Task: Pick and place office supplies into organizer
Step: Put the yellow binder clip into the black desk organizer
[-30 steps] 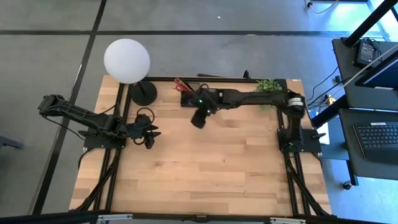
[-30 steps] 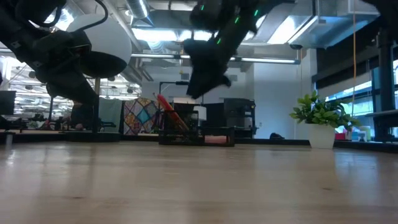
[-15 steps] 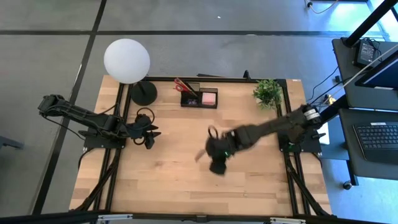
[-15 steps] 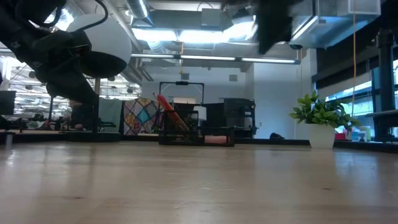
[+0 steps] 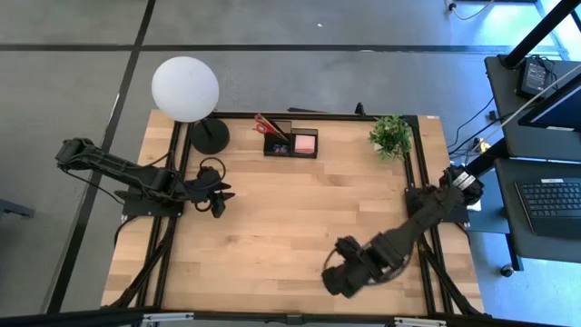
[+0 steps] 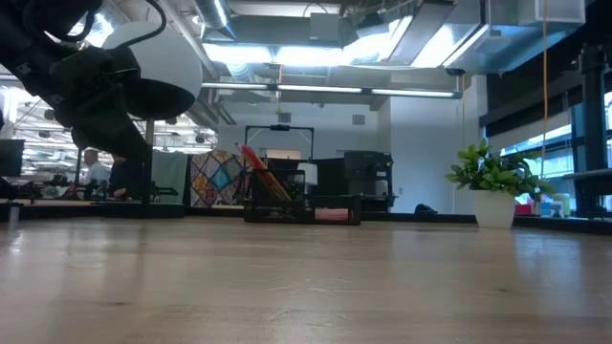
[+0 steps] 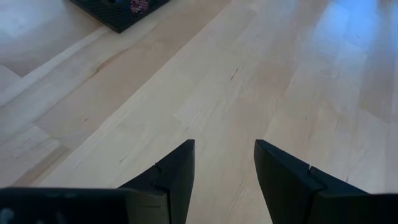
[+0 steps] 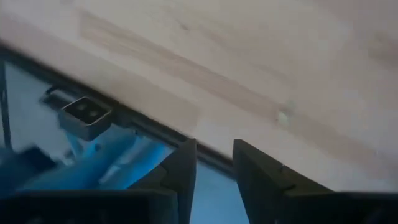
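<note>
The black organizer stands at the table's far edge; red-handled scissors stick up from its left compartment and a pink sticky-note pad lies in its right one. In the low view the organizer shows far back. My right gripper hovers over bare wood near the table's near edge, pointing steeply down; in its wrist view the right gripper is open by a narrow gap with nothing in it. My left gripper waits at the left, open and empty, also in its wrist view.
A white globe lamp on a round black base stands at the far left, and a small potted plant at the far right. The wide middle of the wooden table is bare. The table's near edge runs just below my right gripper.
My right gripper has swung fast from above the organizer at the far edge, across the middle of the table, to the near edge and somewhat to the right, rolling its wrist on the way. The organizer and its contents have stayed put.
</note>
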